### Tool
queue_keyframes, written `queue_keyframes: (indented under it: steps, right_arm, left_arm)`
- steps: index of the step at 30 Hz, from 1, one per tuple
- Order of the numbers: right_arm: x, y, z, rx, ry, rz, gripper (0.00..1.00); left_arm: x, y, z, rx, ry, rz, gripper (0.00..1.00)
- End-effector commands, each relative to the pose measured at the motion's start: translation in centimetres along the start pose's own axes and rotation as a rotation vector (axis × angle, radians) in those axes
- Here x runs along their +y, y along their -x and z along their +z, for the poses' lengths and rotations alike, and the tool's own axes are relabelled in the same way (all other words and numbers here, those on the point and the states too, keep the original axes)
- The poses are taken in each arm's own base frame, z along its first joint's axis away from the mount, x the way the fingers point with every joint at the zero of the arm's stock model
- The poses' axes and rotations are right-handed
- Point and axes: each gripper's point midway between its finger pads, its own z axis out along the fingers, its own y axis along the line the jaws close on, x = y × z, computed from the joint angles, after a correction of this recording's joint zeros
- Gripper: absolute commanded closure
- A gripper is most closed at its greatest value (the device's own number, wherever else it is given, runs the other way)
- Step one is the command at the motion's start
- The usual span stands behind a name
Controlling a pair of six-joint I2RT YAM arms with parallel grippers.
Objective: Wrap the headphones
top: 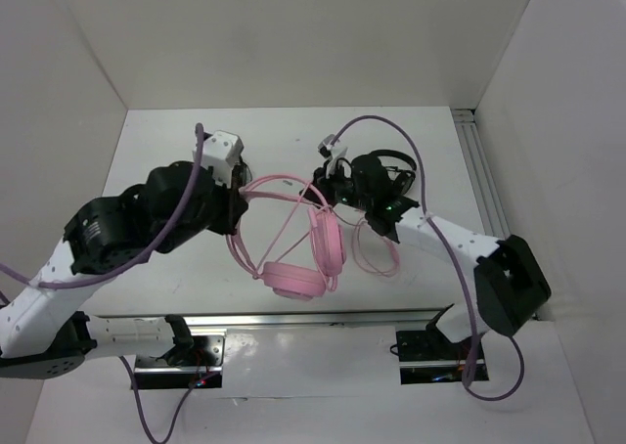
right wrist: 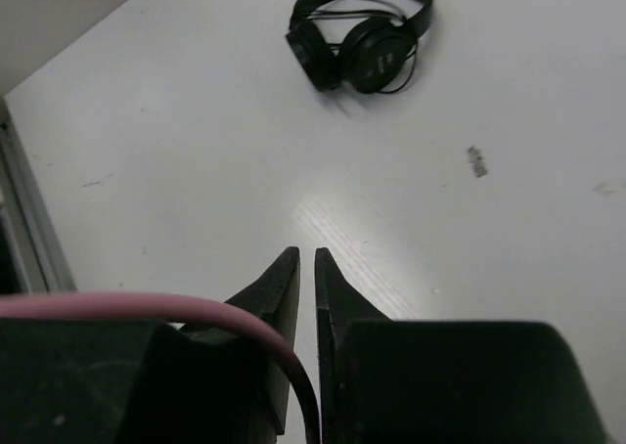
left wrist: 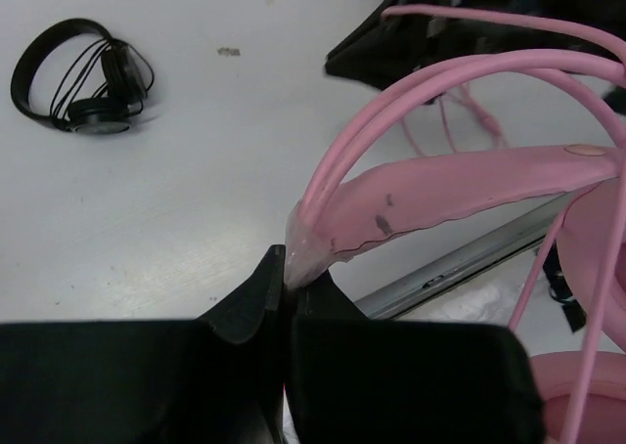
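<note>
The headphones [top: 293,280] are hanging above the middle of the surface [top: 161,136], earcups toward 6 o'clock and the headband [top: 279,182] arching toward 12. I am clamping my left hand [left wrist: 289,270] shut on the band's 9 o'clock end, I judge to be anchoring the frame so that it is not sliding while the cable [top: 377,253] is being wound. That cable is lying in loose loops at 3 o'clock of the earcups. One run of it is passing over a finger of my right hand [right wrist: 306,260] and diving between the two fingers, which are standing a narrow slit apart; I cannot tell whether they are pinching it or letting it slip through. That hand is hovering at 1 o'clock of the band, probably placed for feeding cable around it. The widest room for swinging is lying toward 12 o'clock. Black headphones [top: 396,170] are crowding my right wrist at 2 o'clock, and the same black pair [left wrist: 83,72] is showing in my left wrist view, well apart from the band. A metal rail [top: 293,319] is running along the near edge at 6 o'clock, close to the lower earcup, so I am judging that side tight.
</note>
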Motion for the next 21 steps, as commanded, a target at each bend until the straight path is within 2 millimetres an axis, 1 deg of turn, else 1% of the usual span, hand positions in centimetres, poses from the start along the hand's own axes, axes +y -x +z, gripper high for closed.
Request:
queue_keyframes:
  steps: [1, 2, 3, 4, 5, 6, 7, 8, 9, 10, 11, 12, 13, 14, 15, 16, 17, 18, 19, 20, 21]
  right_arm:
    - [3.9, 1.2, 1.4, -0.111, 0.313, 0.129, 0.81]
    - [4.2, 0.6, 1.7, -0.108, 0.338, 0.151, 0.81]
    - [4.6, 0.0, 2.2, -0.096, 0.378, 0.171, 0.80]
    - [4.9, -0.2, 2.2, -0.121, 0.402, 0.198, 0.78]
    - [5.1, -0.4, 2.2, -0.130, 0.418, 0.211, 0.75]
    - [5.6, -1.3, 2.5, -0.123, 0.439, 0.227, 0.73]
    - [5.7, -1.5, 2.4, -0.145, 0.449, 0.241, 0.71]
    - [6.3, -2.0, 2.5, -0.143, 0.463, 0.248, 0.71]
    - [6.9, -3.2, 2.7, -0.129, 0.486, 0.255, 0.70]
    - [6.8, -3.8, 2.8, -0.124, 0.487, 0.273, 0.70]
    - [7.6, -5.0, 3.1, -0.103, 0.504, 0.286, 0.70]
    - [8.0, -5.6, 3.1, -0.099, 0.514, 0.294, 0.72]
    - [8.5, -5.9, 2.9, -0.116, 0.530, 0.290, 0.74]
    - [9.2, -6.4, 2.9, -0.111, 0.541, 0.302, 0.77]
    - [9.0, -7.0, 3.2, -0.103, 0.538, 0.306, 0.79]
    - [9.7, -7.4, 3.1, -0.103, 0.554, 0.311, 0.79]
    - [9.8, -7.0, 3.0, -0.112, 0.560, 0.317, 0.78]
    - [10.7, -7.9, 2.9, -0.096, 0.578, 0.318, 0.77]
    - [10.5, -8.1, 2.8, -0.105, 0.563, 0.321, 0.77]
    - [11.1, -8.7, 2.6, -0.090, 0.575, 0.323, 0.77]
    - [12.0, -8.3, 2.1, -0.101, 0.585, 0.317, 0.75]
  left_arm:
    - [-2.2, 5.9, -2.9, -0.192, -0.131, -0.117, 1.00]
    - [-2.0, 6.8, -3.3, -0.218, -0.118, -0.164, 1.00]
    - [-1.1, 8.9, -4.5, -0.284, -0.090, -0.209, 1.00]
    - [-0.5, 9.5, -4.8, -0.303, -0.052, -0.231, 1.00]
    - [-0.2, 10.1, -4.5, -0.309, -0.011, -0.288, 1.00]
    - [1.1, 11.2, -5.5, -0.353, 0.038, -0.324, 1.00]
    - [1.2, 11.5, -4.9, -0.352, 0.077, -0.381, 1.00]
    - [1.7, 11.8, -5.1, -0.365, 0.103, -0.402, 1.00]
    - [2.7, 12.3, -5.7, -0.392, 0.154, -0.433, 1.00]
    - [3.0, 12.4, -5.6, -0.402, 0.176, -0.468, 1.00]
    - [3.2, 12.8, -5.3, -0.417, 0.196, -0.493, 1.00]
    - [3.6, 13.2, -5.4, -0.441, 0.213, -0.514, 1.00]
    - [3.7, 13.8, -5.1, -0.462, 0.227, -0.530, 1.00]
    - [3.7, 13.8, -4.8, -0.463, 0.243, -0.525, 1.00]
    - [4.4, 14.1, -4.8, -0.482, 0.276, -0.543, 1.00]
    - [4.6, 14.2, -4.2, -0.481, 0.304, -0.539, 1.00]
    - [5.7, 14.6, -4.2, -0.502, 0.337, -0.574, 1.00]
    - [6.2, 14.8, -3.9, -0.506, 0.360, -0.579, 1.00]
    - [6.7, 15.2, -3.5, -0.516, 0.393, -0.576, 1.00]
    - [8.1, 15.3, -3.0, -0.522, 0.446, -0.586, 1.00]
    - [8.6, 15.5, -2.9, -0.526, 0.463, -0.595, 1.00]
